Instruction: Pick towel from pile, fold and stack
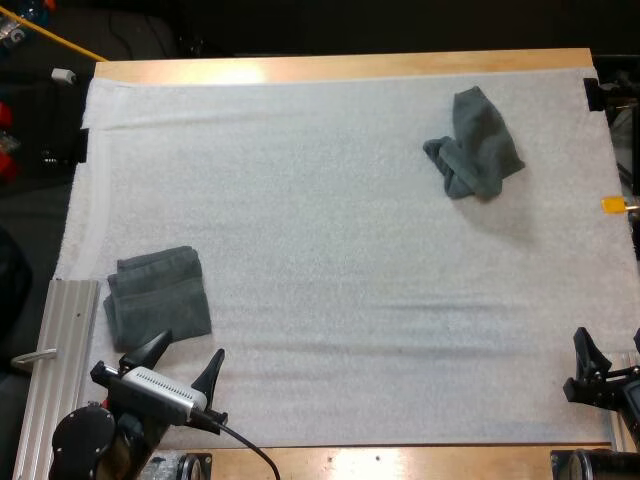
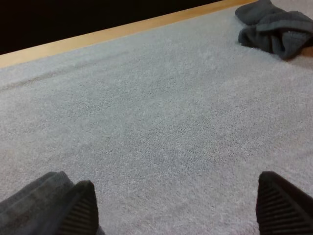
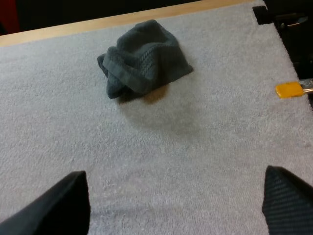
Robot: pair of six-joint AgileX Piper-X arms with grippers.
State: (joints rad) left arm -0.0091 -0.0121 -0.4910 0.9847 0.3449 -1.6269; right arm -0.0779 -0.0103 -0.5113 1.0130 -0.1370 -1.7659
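A white mat [image 1: 330,270] covers nearly the whole wooden table [image 1: 340,66]. A ribbed grey metal plate [image 1: 60,350] lies along the table's left edge, toward its near corner.

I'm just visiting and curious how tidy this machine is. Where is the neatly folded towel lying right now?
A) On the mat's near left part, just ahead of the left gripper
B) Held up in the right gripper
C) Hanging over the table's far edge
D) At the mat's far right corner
A: the folded towel lies flat on the white mat just ahead of the open left gripper; the crumpled towel is the one at the far right.
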